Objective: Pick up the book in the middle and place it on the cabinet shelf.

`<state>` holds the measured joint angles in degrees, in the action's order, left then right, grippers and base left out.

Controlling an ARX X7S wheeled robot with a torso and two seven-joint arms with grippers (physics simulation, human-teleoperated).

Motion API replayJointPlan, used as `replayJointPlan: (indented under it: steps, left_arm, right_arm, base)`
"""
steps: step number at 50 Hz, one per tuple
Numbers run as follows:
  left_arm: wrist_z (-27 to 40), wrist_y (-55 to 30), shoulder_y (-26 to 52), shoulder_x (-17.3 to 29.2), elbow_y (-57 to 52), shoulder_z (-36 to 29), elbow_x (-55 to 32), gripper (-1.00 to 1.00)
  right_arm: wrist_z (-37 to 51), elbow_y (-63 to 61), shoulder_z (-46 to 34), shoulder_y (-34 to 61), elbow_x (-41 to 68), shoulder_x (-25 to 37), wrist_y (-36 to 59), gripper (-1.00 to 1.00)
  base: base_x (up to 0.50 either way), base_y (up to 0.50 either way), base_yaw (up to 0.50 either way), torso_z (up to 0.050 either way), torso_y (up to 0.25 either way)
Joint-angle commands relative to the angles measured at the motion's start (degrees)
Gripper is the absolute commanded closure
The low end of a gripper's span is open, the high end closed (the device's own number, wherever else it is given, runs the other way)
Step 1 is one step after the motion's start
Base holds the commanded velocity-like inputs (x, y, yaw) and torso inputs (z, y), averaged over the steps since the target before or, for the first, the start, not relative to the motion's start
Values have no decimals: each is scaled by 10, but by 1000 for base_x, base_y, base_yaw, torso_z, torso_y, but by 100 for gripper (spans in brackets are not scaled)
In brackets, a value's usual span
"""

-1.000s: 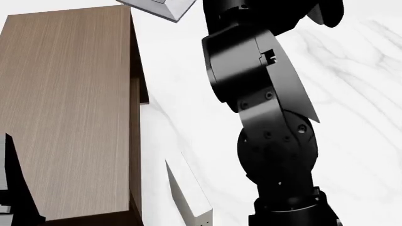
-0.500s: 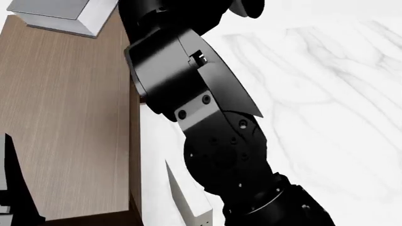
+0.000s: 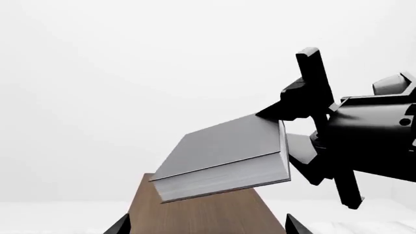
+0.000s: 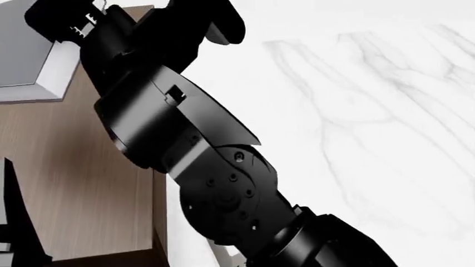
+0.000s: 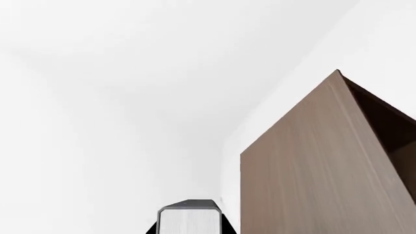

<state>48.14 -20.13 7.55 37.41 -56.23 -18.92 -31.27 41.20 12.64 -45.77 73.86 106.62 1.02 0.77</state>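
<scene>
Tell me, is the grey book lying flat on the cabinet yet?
No. The book is tilted in the air above the cabinet top, held at one edge by the right gripper.

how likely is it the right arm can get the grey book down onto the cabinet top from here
Probably yes: the right gripper holds the book above the cabinet top, with nothing visible between them.

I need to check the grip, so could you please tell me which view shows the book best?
The left wrist view: the book shows whole, in the right claw. Head view catches a corner; right wrist view only an edge.
</scene>
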Motion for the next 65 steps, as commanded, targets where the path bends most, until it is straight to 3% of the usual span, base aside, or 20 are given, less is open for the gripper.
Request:
replayJointPlan:
  steps: [1, 61, 62, 65]
  left_arm:
    - [4, 3, 0, 4, -1, 1, -3, -100]
    - [17, 12, 7, 15, 1, -12, -8, -100]
    - [18, 12, 7, 15, 2, -12, -9, -100]
    - [19, 12, 7, 16, 1, -13, -9, -100]
  right_arm:
    - [-8, 8, -30, 13, 16, 3, 15, 100]
    - [19, 36, -124, 38, 47, 22, 10, 100]
    - [13, 36, -117, 34, 57, 21, 8, -100]
    - [21, 35, -119, 34, 57, 24, 6, -100]
  base:
    - [0, 0, 0, 0, 0]
    - [0, 0, 0, 0, 1]
    - [0, 0, -3, 0, 0]
    - [0, 0, 0, 0, 0]
